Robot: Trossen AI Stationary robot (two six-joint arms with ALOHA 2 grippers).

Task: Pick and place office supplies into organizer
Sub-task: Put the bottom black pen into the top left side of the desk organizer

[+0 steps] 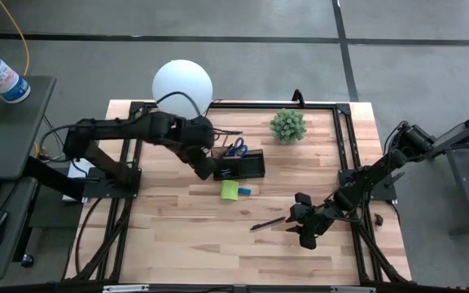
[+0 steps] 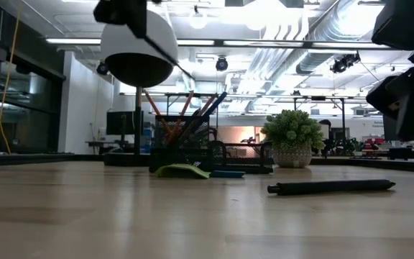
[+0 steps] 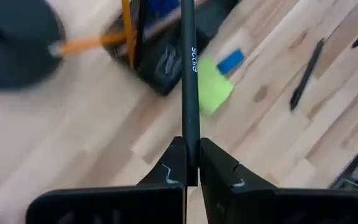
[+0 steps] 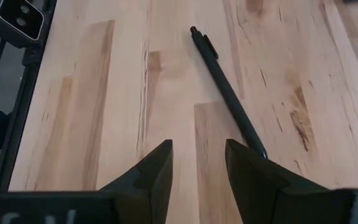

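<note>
The dark organizer (image 1: 247, 166) stands at the table's middle, with blue-handled scissors (image 1: 235, 148) and orange pencils (image 2: 182, 111) sticking up from it. Just in front lie a lime-green sticky-note pad (image 1: 230, 190) and a small blue block (image 1: 244, 191). My left gripper (image 1: 210, 169) hangs at the organizer's left end, shut on a dark pen (image 3: 190, 93). A black pen (image 1: 267, 222) lies on the table at the near right. My right gripper (image 1: 304, 232) stands open just right of it, touching nothing. My left gripper pinches the dark pen's near end (image 3: 192, 163) between its two fingers (image 3: 174, 165). The fingers point steeply down, and the pen runs on along them toward the organizer (image 3: 160, 62). Its far end leaves the wrist view, so where it ends cannot be told.
A white globe lamp (image 1: 182, 84) stands behind the organizer at the far left, and a small green potted plant (image 1: 287, 124) at the far right. Bare wood lies along the near half of the table (image 1: 177, 244).
</note>
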